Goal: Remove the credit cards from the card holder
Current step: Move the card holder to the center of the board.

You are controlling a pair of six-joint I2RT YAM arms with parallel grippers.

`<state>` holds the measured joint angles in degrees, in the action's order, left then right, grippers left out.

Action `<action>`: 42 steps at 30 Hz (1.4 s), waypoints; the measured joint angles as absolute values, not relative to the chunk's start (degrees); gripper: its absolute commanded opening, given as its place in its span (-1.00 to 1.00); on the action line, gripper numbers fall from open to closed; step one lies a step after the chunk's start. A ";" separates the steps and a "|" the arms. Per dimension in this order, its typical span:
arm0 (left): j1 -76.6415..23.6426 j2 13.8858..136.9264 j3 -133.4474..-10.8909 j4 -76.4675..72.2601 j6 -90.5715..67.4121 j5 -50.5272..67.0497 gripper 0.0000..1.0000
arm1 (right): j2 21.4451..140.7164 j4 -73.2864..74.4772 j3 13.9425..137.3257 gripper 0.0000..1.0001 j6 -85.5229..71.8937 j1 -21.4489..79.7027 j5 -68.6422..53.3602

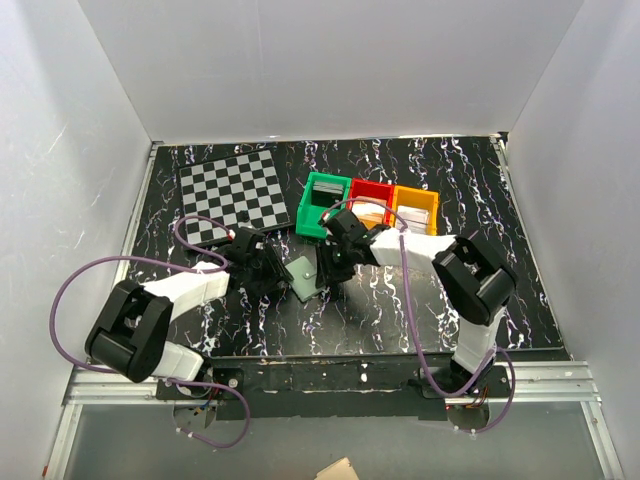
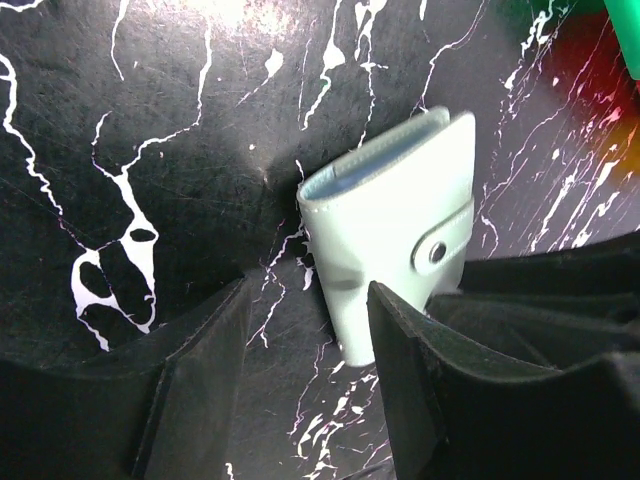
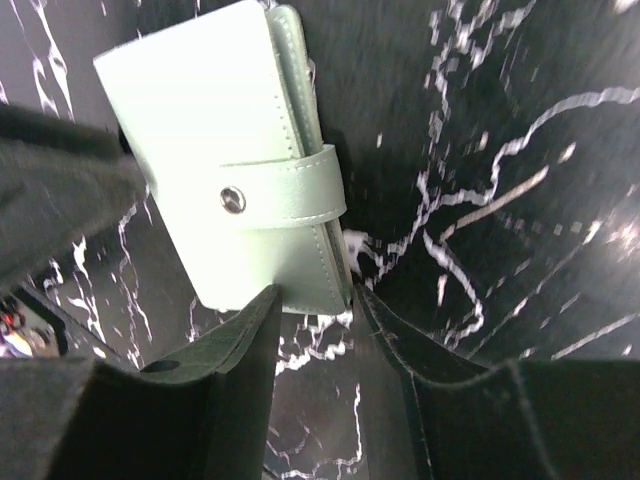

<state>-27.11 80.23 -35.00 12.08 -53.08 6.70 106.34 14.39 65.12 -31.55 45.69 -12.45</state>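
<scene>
The sage-green card holder (image 1: 303, 276) lies on the black marbled table between my two grippers. It is folded shut, with its snap tab fastened (image 3: 232, 198). A light blue inner edge shows at its far end in the left wrist view (image 2: 395, 235). My left gripper (image 2: 305, 335) is open and empty, and the holder's near corner sits just inside its right finger (image 2: 420, 390). My right gripper (image 3: 315, 300) is open, with its fingertips at the holder's (image 3: 220, 140) near edge, one on each side of a corner. No credit cards are visible.
Green (image 1: 322, 205), red (image 1: 370, 203) and orange (image 1: 414, 210) bins stand in a row just behind the right gripper (image 1: 330, 262). A checkered board (image 1: 235, 190) lies at the back left. White walls enclose the table.
</scene>
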 measured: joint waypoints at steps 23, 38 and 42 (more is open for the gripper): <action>-26.94 82.37 -34.98 6.96 -51.42 13.69 -0.01 | 100.79 19.31 63.75 -0.06 -31.55 42.72 -11.86; -31.00 86.06 -34.63 2.31 -50.11 18.20 -0.36 | 97.95 10.66 52.27 -0.32 -34.81 44.62 -17.80; -31.90 86.04 -33.76 1.28 -49.69 19.05 -0.43 | 95.88 8.56 49.28 -0.34 -36.14 46.37 -17.78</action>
